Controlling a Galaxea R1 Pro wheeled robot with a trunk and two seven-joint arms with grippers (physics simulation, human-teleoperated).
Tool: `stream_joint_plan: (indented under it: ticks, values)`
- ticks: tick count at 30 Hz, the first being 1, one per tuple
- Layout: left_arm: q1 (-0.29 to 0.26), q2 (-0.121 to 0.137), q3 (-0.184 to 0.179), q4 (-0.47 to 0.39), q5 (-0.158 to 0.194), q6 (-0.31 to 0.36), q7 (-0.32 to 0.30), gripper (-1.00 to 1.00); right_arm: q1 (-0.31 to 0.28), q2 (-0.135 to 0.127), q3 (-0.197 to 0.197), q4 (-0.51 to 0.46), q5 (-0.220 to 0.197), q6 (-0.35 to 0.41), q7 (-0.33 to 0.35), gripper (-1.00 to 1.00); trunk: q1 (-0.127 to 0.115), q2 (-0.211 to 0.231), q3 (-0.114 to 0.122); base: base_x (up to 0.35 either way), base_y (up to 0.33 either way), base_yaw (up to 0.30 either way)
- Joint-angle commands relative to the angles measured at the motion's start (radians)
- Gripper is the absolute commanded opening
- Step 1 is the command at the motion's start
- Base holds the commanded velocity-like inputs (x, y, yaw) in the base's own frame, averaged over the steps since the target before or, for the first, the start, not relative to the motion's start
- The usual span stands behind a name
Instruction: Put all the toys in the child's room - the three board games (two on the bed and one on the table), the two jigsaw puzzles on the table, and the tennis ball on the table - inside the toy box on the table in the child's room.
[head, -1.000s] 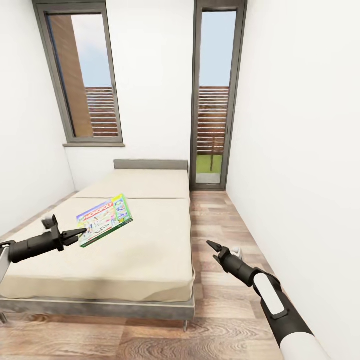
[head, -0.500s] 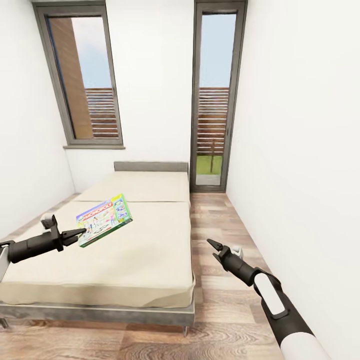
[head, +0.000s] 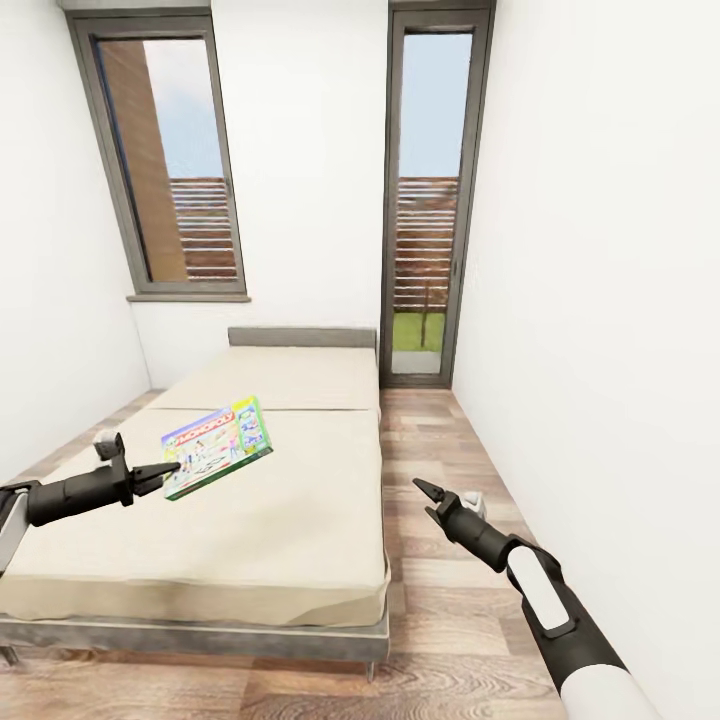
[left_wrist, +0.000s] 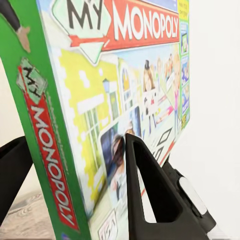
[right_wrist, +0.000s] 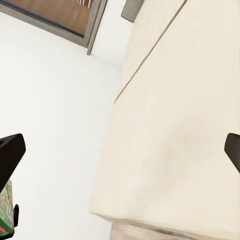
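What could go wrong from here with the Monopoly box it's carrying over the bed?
The left gripper pinches the My Monopoly box only at one edge, so the box might tilt or slip onto the bed. The open right gripper hangs free near the bed's side and might bump it when turning.

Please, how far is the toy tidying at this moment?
Nothing can be confirmed as done: these views do not include the toy box or the table. In hand: the left pincer is shut on the Monopoly board game, held above the bed. The right pincer is open and carries nothing. Left: this game must go to the toy box; the other toys cannot be judged here.
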Motion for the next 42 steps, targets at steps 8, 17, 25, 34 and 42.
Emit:
stream_joint_plan:
  ticks: [8, 17, 25, 34, 42]
  values:
    - [-0.001, 0.005, -0.010, 0.001, 0.001, 0.009, -0.002, -1.00, -0.001, -0.001, -0.002, 0.000, -0.005, 0.012, -0.088, 1.00, -0.031, 0.056, 0.024, 0.000, 0.000, 0.000]
    - [-0.002, 0.014, -0.010, 0.003, 0.001, 0.009, -0.002, -1.00, -0.001, 0.001, -0.003, -0.002, -0.005, 0.009, -0.097, 1.00, -0.065, 0.119, 0.052, 0.000, 0.000, 0.011]
    - [-0.002, 0.015, -0.010, 0.003, 0.001, 0.009, -0.002, -1.00, 0.000, 0.002, 0.001, -0.001, -0.004, -0.023, -0.088, 1.00, -0.096, 0.175, 0.081, 0.000, 0.000, 0.246]
    - [-0.002, 0.015, -0.011, 0.003, 0.001, 0.009, -0.002, -1.00, 0.000, 0.003, 0.002, -0.001, -0.004, -0.026, -0.087, 1.00, -0.131, 0.238, 0.115, 0.000, 0.000, 0.277]
    - [-0.002, 0.015, -0.011, 0.003, -0.001, 0.009, -0.001, -1.00, 0.000, 0.007, 0.003, 0.000, -0.004, -0.026, -0.087, 1.00, -0.161, 0.294, 0.146, 0.000, 0.000, 0.278]
